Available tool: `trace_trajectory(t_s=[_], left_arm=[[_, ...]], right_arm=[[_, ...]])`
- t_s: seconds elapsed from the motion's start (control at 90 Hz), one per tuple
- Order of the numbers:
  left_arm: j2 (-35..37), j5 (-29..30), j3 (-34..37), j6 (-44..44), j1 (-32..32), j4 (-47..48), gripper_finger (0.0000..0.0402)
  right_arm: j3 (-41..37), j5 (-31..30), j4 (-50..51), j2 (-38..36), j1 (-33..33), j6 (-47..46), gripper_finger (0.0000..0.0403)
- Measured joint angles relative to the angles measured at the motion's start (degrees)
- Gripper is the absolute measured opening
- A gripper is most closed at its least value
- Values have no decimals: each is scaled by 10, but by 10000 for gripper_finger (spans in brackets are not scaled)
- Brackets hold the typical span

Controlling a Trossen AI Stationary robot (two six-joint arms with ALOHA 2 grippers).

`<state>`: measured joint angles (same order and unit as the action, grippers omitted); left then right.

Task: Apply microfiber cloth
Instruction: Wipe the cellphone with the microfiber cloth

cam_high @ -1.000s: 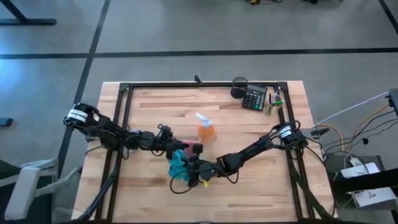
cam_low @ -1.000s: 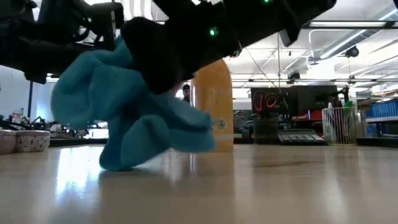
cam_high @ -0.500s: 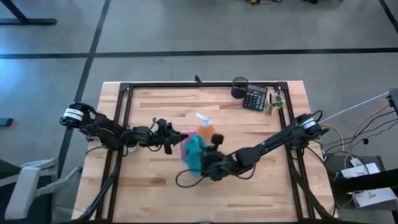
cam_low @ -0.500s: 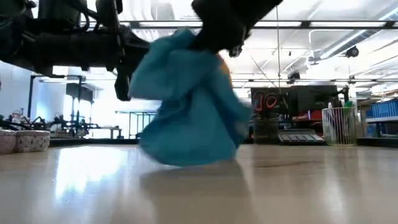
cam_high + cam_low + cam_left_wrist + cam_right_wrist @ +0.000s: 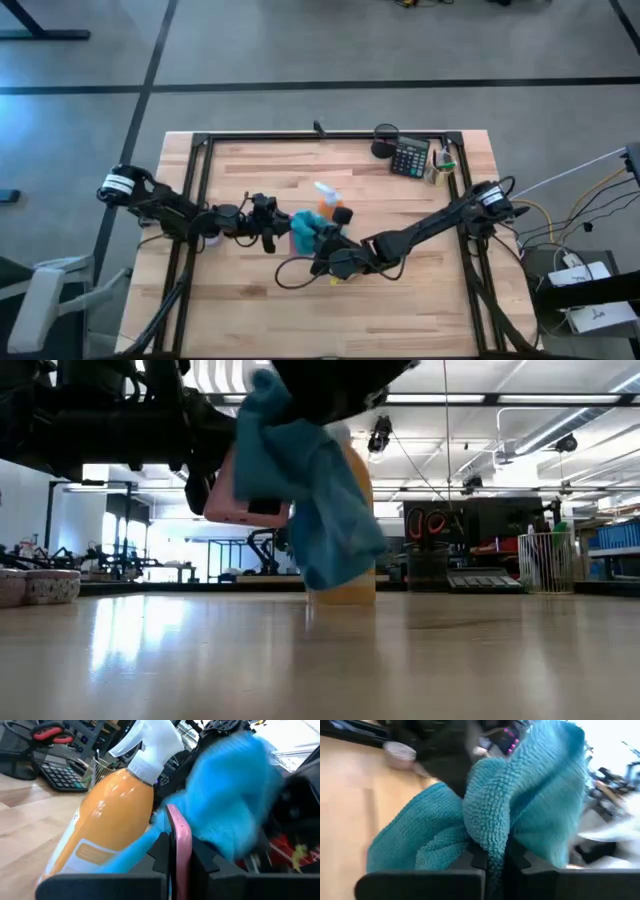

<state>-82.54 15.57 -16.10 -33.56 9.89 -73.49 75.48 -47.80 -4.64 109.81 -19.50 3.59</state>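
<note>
The microfiber cloth, a bunched turquoise fabric, hangs in mid-table from my right gripper, which is shut on it. The cloth lies against a dark slab in a pink case, which is held above the table by my left gripper. In the left wrist view the slab shows edge-on with the cloth behind it. An orange spray bottle stands on its base just beyond them. My left gripper pinches the slab by its two flat faces near one end, between its two fingers. The fingers come level from the table's left. The slab stands on edge, lifted clear of the table. My right gripper pinches a thick fold of the cloth between its two fingers; several layers bunch there. The cloth hangs slack around and below the fingers, clear of the table, and its folds rest against the slab.
A calculator, a dark cup and a small holder of pens stand at the far right corner. A black frame runs round the table. A dark cable loop lies near the right gripper.
My right gripper has carried the cloth from nearer the table's near edge toward the far edge and the slab. The cloth, whose lower folds dragged on the table, now hangs lifted clear against the slab. My left gripper has drawn the slab slightly toward the table's left.
</note>
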Motion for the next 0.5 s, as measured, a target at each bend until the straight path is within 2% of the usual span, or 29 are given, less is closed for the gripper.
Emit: trace_trajectory(t_s=[0.111,0.333,0.5], left_arm=[[0,10,-1,10,1,-13,10],[1,9,-3,9,1,-47,10],[0,3,-3,-9,4,-48,10]], right_arm=[[0,51,-34,26,-7,-6,0],[6,164,-25,48,-19,-40,0],[9,149,-31,25,-24,22,0]])
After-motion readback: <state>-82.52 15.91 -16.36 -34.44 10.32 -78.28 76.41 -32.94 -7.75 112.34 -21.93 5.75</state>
